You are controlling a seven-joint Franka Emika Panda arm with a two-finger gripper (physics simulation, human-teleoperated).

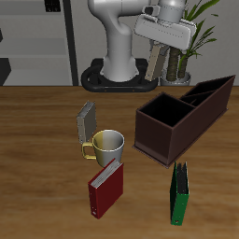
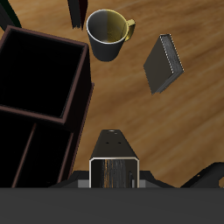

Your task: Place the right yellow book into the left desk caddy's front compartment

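Tool [image 1: 157, 63] high above worktop [image 1: 37, 168], clamped on the right yellow book [image 1: 157, 62], book hanging upright at approx 12 o'clock from caddy [image 1: 183, 114]. Front compartment [image 1: 166, 114] open-top, dark inside. Other yellow book [image 1: 85, 122] stands at 10 o'clock of mug [image 1: 107, 146]; red book [image 1: 105, 187] at mug's 6, green book [image 1: 178, 193] at caddy's 6.
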